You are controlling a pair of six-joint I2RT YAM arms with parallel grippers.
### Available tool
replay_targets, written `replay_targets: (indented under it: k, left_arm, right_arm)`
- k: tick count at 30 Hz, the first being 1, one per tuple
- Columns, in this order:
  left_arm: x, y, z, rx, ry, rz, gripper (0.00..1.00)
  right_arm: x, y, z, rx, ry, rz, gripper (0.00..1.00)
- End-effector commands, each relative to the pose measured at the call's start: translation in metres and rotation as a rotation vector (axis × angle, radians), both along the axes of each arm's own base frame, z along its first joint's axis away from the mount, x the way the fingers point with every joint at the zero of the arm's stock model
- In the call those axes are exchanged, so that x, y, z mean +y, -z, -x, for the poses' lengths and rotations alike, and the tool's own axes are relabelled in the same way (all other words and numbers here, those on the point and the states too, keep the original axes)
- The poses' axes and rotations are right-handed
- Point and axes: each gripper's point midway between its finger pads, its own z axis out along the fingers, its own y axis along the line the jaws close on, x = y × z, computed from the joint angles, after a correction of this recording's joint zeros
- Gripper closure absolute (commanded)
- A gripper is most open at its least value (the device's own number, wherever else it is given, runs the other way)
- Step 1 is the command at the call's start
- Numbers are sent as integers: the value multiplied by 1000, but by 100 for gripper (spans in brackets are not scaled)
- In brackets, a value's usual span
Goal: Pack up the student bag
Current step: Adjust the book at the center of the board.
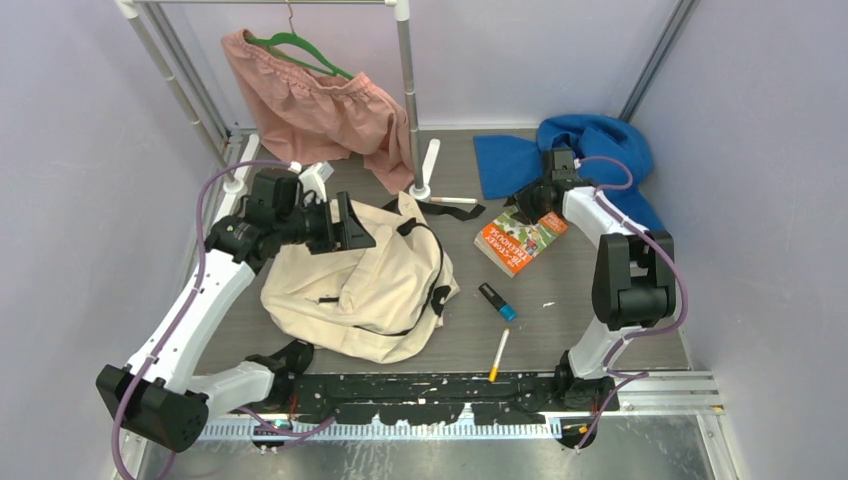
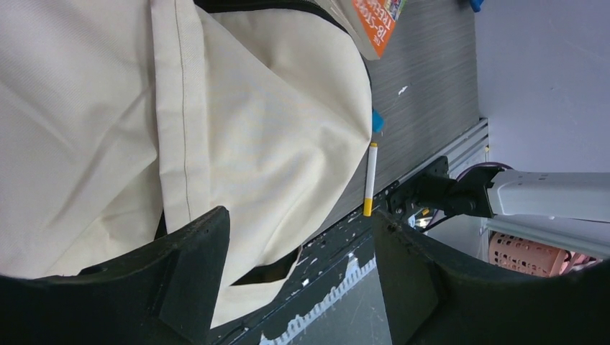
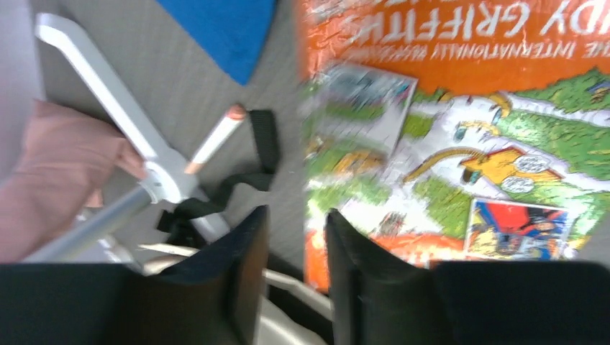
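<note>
The student bag (image 1: pixel 360 285), cream fabric with black straps and zip lines, lies slumped on the grey table left of centre. My left gripper (image 1: pixel 355 222) hovers over its upper left part, jaws wide open and holding nothing; in the left wrist view the bag (image 2: pixel 252 108) fills the space past the left gripper (image 2: pixel 298 223). An orange picture book (image 1: pixel 520 243) lies right of the bag. My right gripper (image 1: pixel 520 205) sits at the book's far left corner. In the right wrist view the right gripper (image 3: pixel 296 215) shows a narrow gap with nothing in it, beside the book (image 3: pixel 467 144).
A white marker (image 1: pixel 452 200) and a black strap (image 3: pixel 237 180) lie by the rack foot (image 1: pixel 428 165). A blue cloth (image 1: pixel 590 150) is at the back right, and a pink garment (image 1: pixel 320 100) hangs at the back. A black marker (image 1: pixel 497 301) and a yellow-tipped pen (image 1: pixel 499 354) lie near the front.
</note>
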Motion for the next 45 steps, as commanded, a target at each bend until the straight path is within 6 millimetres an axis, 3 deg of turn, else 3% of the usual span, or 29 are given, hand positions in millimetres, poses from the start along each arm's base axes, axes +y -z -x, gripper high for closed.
replay_targets:
  k: [1, 4, 6, 12, 15, 16, 24, 31, 36, 40, 43, 45]
  left_arm:
    - [-4, -14, 0, -42, 10, 16, 27]
    - [-8, -15, 0, -52, 27, -7, 26]
    - [-16, -18, 0, -68, 45, -27, 25]
    - [-62, -16, 8, -86, 151, -74, 25]
    - [-80, -12, 10, -81, 180, -65, 25]
    - [-84, -10, 11, -77, 189, -64, 25]
    - [-103, -8, 22, -71, 229, -71, 25]
    - [-101, -6, 27, -66, 224, -73, 25]
    - [-100, -6, 28, -66, 225, -73, 25]
    - [-104, -2, 28, -52, 240, -70, 25]
    - [-107, -1, 28, -50, 252, -67, 25]
    - [-109, -1, 28, -47, 259, -59, 25]
  right_arm:
    - [26, -49, -32, -199, -68, -92, 48]
    - [3, -53, -17, -195, -105, 65, 30]
    - [-22, -51, -6, -178, -124, 190, 24]
    - [-81, -21, 27, -11, -151, 430, 23]
    - [-88, -12, 27, 1, -178, 479, 23]
    - [-99, -8, 24, 11, -169, 490, 22]
    - [-99, 2, -26, -8, -258, 500, 6]
    - [-102, 25, -44, -11, -282, 525, 0]
    - [-94, 39, -30, 13, -274, 467, 0]
    - [-88, 42, -5, 40, -260, 422, 0]
    - [-86, 44, 13, 46, -254, 413, 0]
    - [-94, 34, 11, 24, -239, 461, 0]
